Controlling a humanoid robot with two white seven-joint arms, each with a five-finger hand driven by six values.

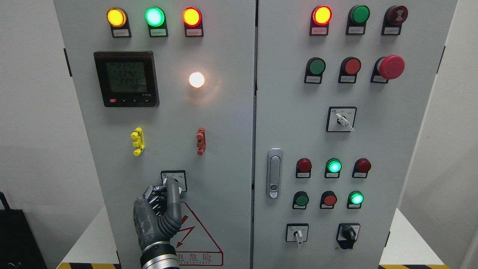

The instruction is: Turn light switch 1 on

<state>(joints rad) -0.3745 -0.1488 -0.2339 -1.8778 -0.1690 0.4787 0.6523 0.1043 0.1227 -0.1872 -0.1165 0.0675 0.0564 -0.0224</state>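
Light switch 1 (174, 181) is the small rotary selector on the left door (164, 130) of the cabinet, and you can use it as your landmark. The left hand (158, 213) comes up from directly below it. One finger (173, 198) is stretched straight up with its tip on the switch knob, and the other fingers are curled in beside the palm, holding nothing. Above the switch to the left you see the yellow clip (137, 141) and, higher, the digital meter (126, 79). Above it to the right are the red clip (201, 141) and the round white lamp (196, 79), which is glowing. Well right of the switch is the door handle (274, 173).
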